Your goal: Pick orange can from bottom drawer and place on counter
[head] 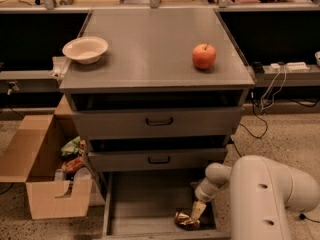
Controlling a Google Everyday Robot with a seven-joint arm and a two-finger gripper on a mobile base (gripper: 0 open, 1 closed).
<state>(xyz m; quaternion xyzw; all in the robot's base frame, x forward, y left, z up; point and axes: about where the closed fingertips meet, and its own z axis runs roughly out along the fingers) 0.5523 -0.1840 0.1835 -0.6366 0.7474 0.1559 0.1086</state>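
The orange can (185, 220) lies on the floor of the open bottom drawer (145, 204), near its front right corner. It is small, shiny and creased. My gripper (196, 211) reaches down into the drawer from the right and sits right at the can, its tip touching or just above the can's right side. The white arm fills the lower right of the camera view. The counter (150, 49) is the flat grey top above the drawers.
A red-orange apple (204, 56) stands on the counter's right side and a white bowl (85, 49) on its left. Two closed drawer fronts with black handles (159, 121) sit above. An open cardboard box (40, 169) with rubbish stands on the floor at left. Cables lie at right.
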